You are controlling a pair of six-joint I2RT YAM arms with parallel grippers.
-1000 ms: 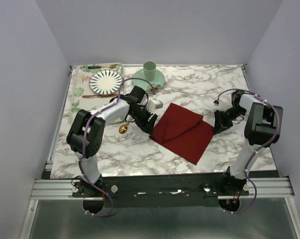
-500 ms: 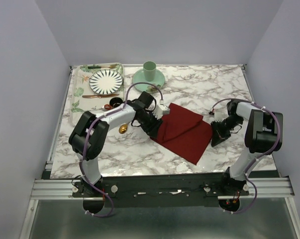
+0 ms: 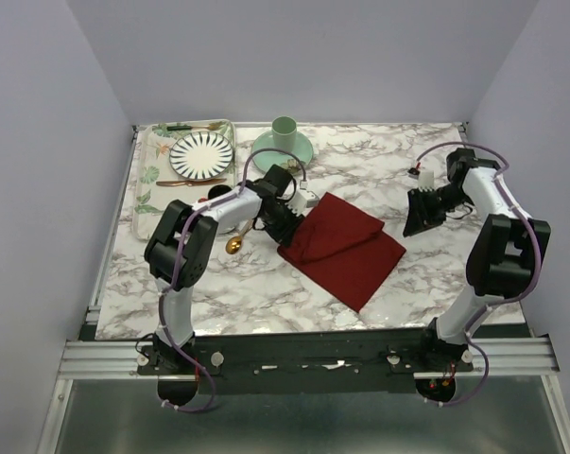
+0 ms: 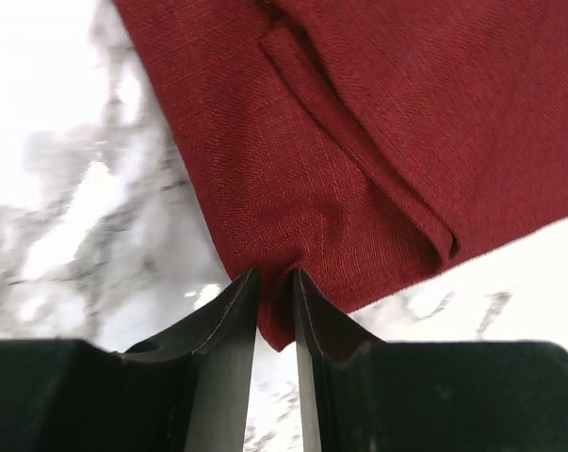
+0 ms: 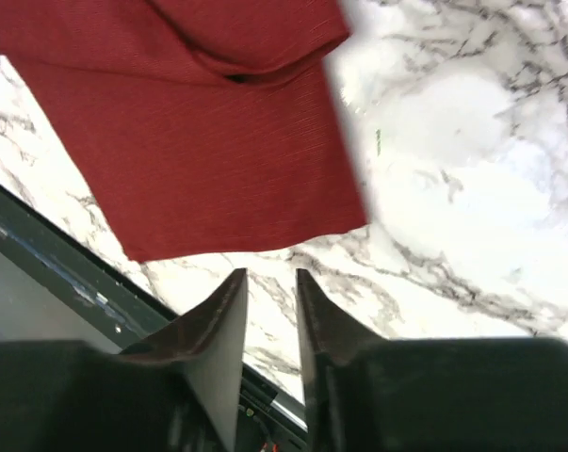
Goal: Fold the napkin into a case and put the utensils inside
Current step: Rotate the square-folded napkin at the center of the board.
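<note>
The dark red napkin [image 3: 346,248] lies folded on the marble table, with a loose fold on top. My left gripper [image 3: 283,229] is part open at its left corner, and the cloth lies between the fingertips in the left wrist view [image 4: 276,275]. My right gripper [image 3: 419,218] hovers to the right of the napkin, apart from it. In the right wrist view, my right gripper [image 5: 271,275] has its jaws a narrow gap apart with nothing between them, and the napkin [image 5: 199,141] lies ahead. The gold spoon [image 3: 233,245] lies left of the napkin, by the left arm. The knife lies on the tray.
A patterned tray [image 3: 145,175] at the back left holds a striped plate [image 3: 201,154], a green-handled utensil [image 3: 183,127] and a brown-gold utensil [image 3: 182,182]. A green cup [image 3: 285,133] on a saucer stands at the back centre. The dark front rail [image 5: 39,259] shows below the napkin.
My right gripper has left the napkin's right corner and moved back and up. My left gripper has pulled its corner left and back, and the napkin shifted with it.
</note>
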